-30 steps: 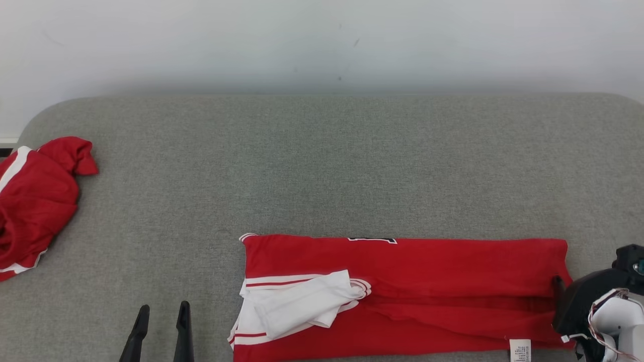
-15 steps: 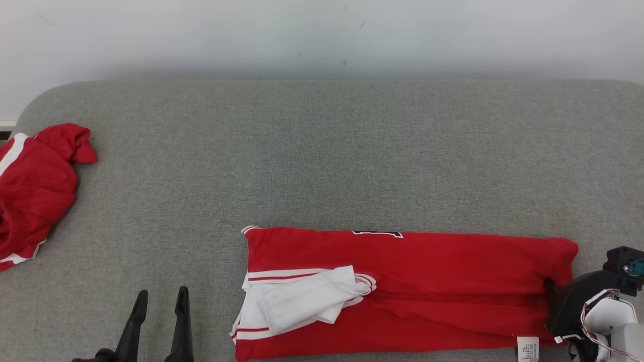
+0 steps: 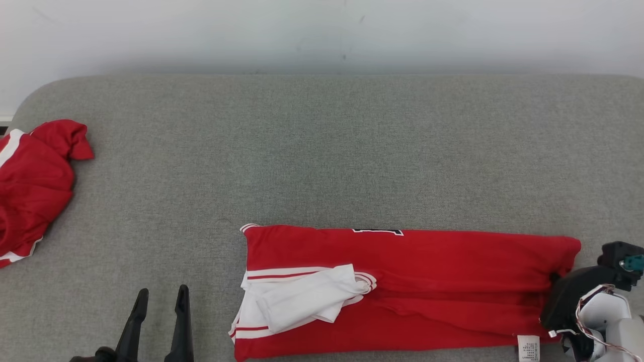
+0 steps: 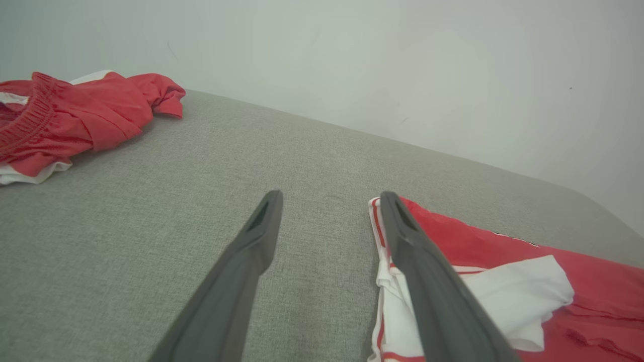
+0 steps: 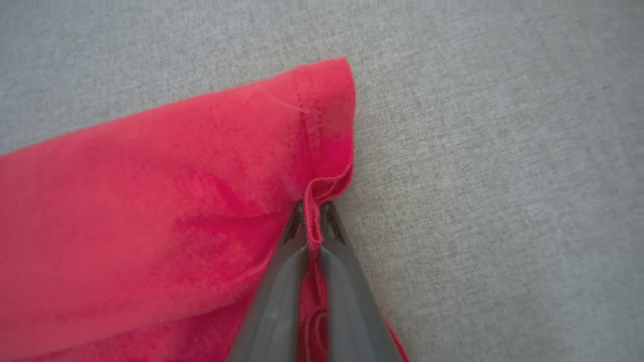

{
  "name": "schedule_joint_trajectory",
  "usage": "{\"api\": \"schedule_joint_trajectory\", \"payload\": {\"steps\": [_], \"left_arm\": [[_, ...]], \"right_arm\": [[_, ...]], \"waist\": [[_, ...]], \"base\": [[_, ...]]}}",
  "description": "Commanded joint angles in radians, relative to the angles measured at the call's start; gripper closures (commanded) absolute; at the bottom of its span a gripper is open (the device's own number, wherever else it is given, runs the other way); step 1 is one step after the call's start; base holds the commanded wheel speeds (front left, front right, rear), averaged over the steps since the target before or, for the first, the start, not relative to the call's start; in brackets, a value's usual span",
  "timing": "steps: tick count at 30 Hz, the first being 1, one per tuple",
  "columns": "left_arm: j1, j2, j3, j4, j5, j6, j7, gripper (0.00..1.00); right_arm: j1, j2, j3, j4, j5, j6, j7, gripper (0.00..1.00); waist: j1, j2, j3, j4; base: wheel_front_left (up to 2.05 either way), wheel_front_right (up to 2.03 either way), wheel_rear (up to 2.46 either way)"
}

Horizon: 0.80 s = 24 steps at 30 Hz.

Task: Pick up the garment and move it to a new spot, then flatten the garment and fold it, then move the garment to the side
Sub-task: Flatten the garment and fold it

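Note:
The garment (image 3: 427,281) is a red jersey with white trim, folded into a long strip near the front of the grey surface (image 3: 322,151). A white sleeve part (image 3: 302,301) lies on its left end. My right gripper (image 5: 313,213) is shut on a pinched fold of the garment's (image 5: 176,201) right hem; in the head view it sits at the strip's right end (image 3: 555,277). My left gripper (image 3: 160,296) stands open at the lower left, apart from the garment's left edge. In the left wrist view its fingers (image 4: 261,236) spread wide over bare fabric, the garment (image 4: 503,271) beside the right one.
A second red and white garment (image 3: 30,186) lies crumpled at the far left edge, also in the left wrist view (image 4: 75,115). A pale wall (image 3: 322,35) runs behind the surface. A white care label (image 3: 528,348) shows at the strip's front right corner.
My right gripper has shut on the garment's right hem, which it was only touching before. The head camera tilted slightly, shifting the picture. The left gripper stayed open and in place.

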Motion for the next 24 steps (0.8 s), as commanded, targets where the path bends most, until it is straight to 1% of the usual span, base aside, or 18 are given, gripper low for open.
{"api": "schedule_joint_trajectory", "payload": {"steps": [1, 3, 6, 10, 15, 19, 24], "left_arm": [[-0.012, 0.0, 0.001, -0.001, -0.002, -0.002, 0.0, 0.0], [-0.011, 0.0, 0.001, 0.0, -0.002, -0.002, 0.0, 0.0], [-0.012, 0.0, 0.001, 0.001, -0.005, -0.002, 0.0, 0.0], [-0.007, 0.0, 0.003, 0.001, 0.0, -0.001, 0.0, 0.0], [0.004, 0.0, 0.008, 0.002, 0.007, -0.002, 0.0, 0.0], [0.018, 0.0, 0.017, -0.001, 0.018, -0.002, 0.0, 0.0], [0.037, 0.0, 0.023, -0.003, 0.029, 0.003, 0.0, 0.0]], "right_arm": [[0.002, -0.015, -0.027, 0.008, -0.01, -0.004, -0.011, 1.0], [-0.009, -0.039, -0.058, -0.009, -0.016, -0.004, -0.028, 1.0], [-0.016, -0.058, -0.1, -0.036, -0.028, -0.004, -0.041, 1.0], [0.0, -0.087, -0.163, -0.08, -0.046, -0.003, -0.037, 1.0], [0.027, -0.102, -0.193, -0.13, -0.06, -0.003, -0.015, 1.0], [0.065, -0.086, -0.151, -0.194, -0.04, -0.003, 0.026, 1.0], [0.134, -0.041, -0.013, -0.305, 0.004, -0.003, 0.089, 1.0]], "waist": [[0.0001, 0.0, -0.002, -0.004], [0.0001, 0.0, -0.004, -0.006], [0.0001, 0.0, -0.01, -0.007], [0.0001, 0.0, -0.022, -0.011], [0.0001, 0.0, -0.041, -0.017], [0.0001, 0.0, -0.067, -0.023], [0.0001, 0.0, -0.105, -0.027]], "base": [[0.0, 0.0, 0.0], [0.0, 0.0, 0.0], [0.0, 0.0, 0.0], [0.0, 0.0, 0.0], [0.0, 0.0, 0.0], [0.0, 0.0, 0.0], [0.0, 0.0, 0.0]]}}
